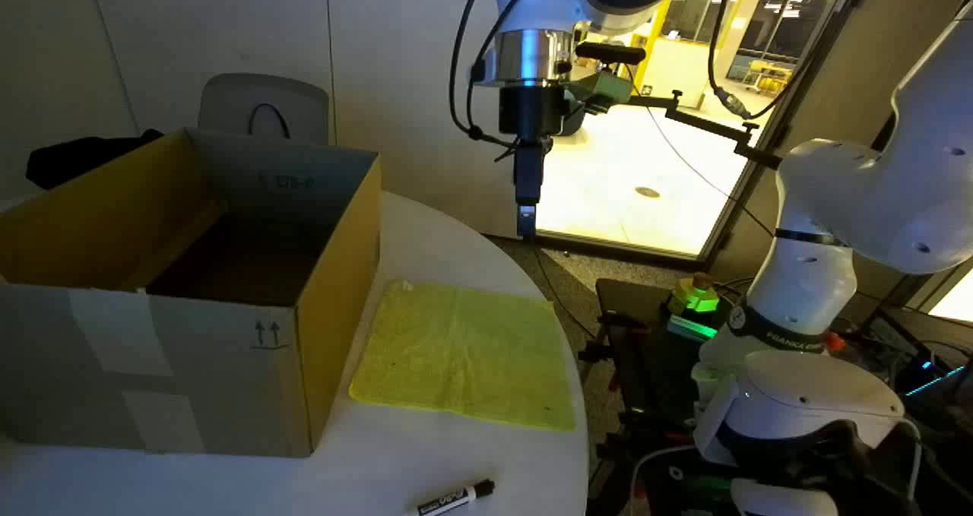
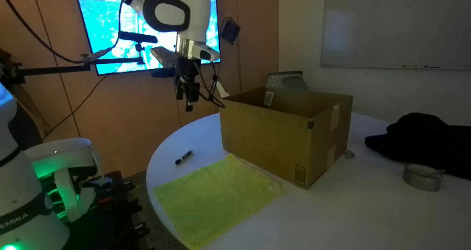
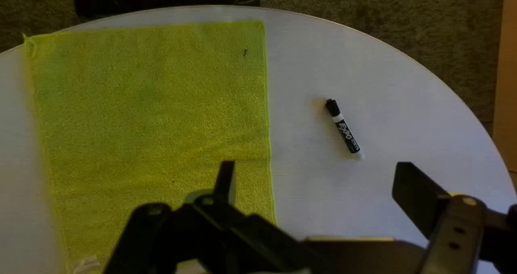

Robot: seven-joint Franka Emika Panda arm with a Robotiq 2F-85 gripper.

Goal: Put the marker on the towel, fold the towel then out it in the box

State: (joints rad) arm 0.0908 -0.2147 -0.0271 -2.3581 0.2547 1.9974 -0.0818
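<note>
1. Gripper (image 3: pixel 315 169): hung raised over the table (image 3: pixel 315 56), its fingers (image 3: pixel 418 197) wide apart, nothing held. The spread was read as room to straddle the marker (image 3: pixel 344 128) on a descent.
2. The marker lay on the table beside the towel (image 3: pixel 153 104), not touching it; placement on the cloth not yet done. Its slanted lie probably called for some wrist rotation before a grasp across the barrel.
3. The towel was spread flat and unfolded, presumably so the marker could rest on it and be wrapped. One side ran close along the table's rim; that edge seemed handy for a pinch, though a drag could have pulled it over.
4. Box (image 2: pixel 265 136): stood upright beside the towel, top uncovered, likely sited for a short carry of the bundle.
5. Hidden or cut off: the box floor (image 1: pixel 243 261) sat in deep shadow in an exterior view; contents could not be made out. There too, the light end of the marker (image 1: pixel 454 498) ran out of frame.
6. In the wrist view the gripper covered part of the towel. A whitish patch (image 3: pixel 86 264) at the corner, perhaps a tag, was unclear.
</note>
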